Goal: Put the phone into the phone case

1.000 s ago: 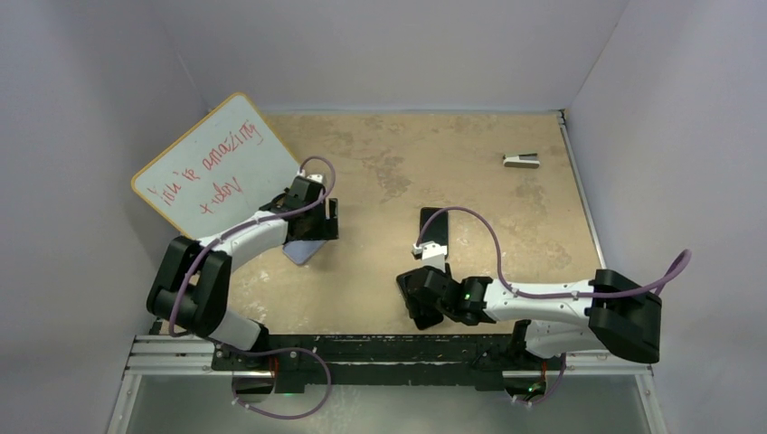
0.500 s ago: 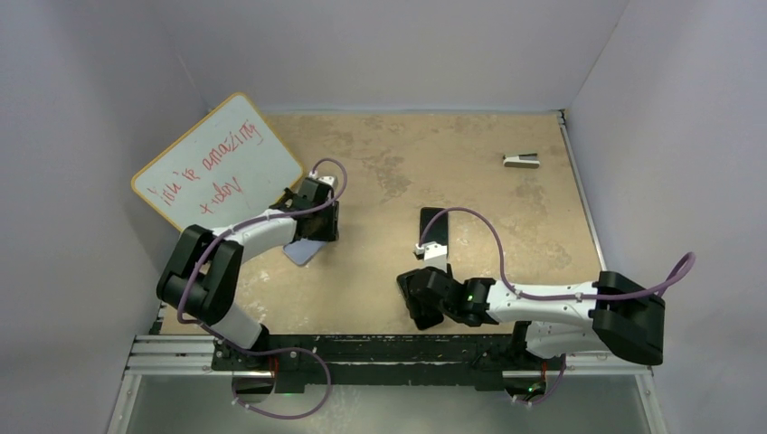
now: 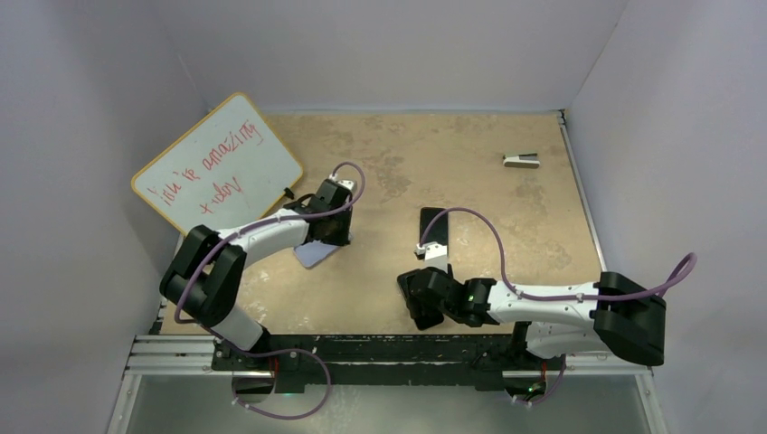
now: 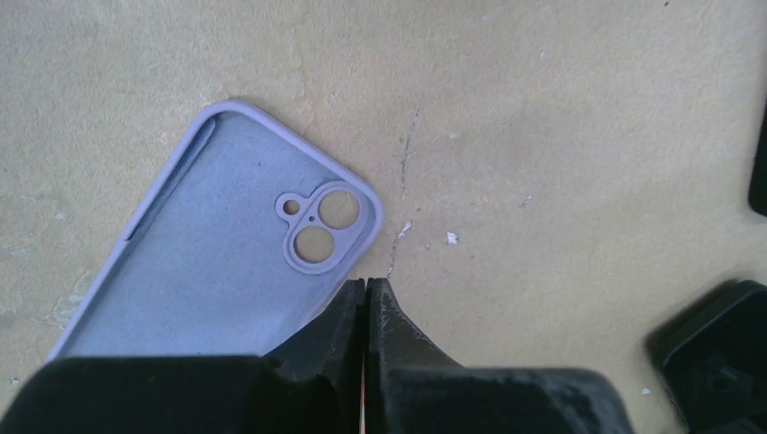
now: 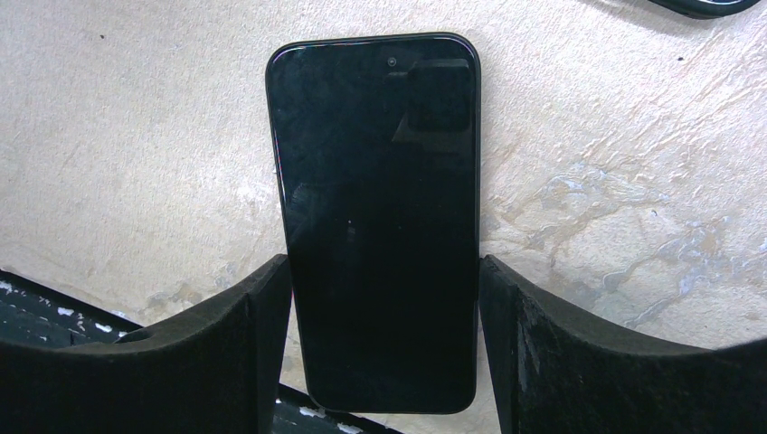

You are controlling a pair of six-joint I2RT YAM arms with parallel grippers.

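The phone case [image 3: 315, 255] [image 4: 226, 244] is a pale lavender shell lying open side up on the tan table, camera cut-outs toward my left gripper. My left gripper [image 3: 329, 240] [image 4: 364, 282] is shut, its tips at the case's edge beside the cut-outs with nothing visible between them. The phone [image 3: 432, 226] [image 5: 380, 226], a glossy all-black slab, lies near the table's front edge. My right gripper [image 3: 432, 264] [image 5: 384, 262] straddles its near half, a finger against each long side.
A whiteboard [image 3: 217, 163] with red writing leans against the left wall. A small grey-white object [image 3: 521, 161] lies at the back right. White walls close in three sides, and a black rail [image 3: 380, 348] runs along the near edge.
My left gripper has closed and moved right, and the phone case has slid a little to the right with it. The right arm and the phone have not moved.
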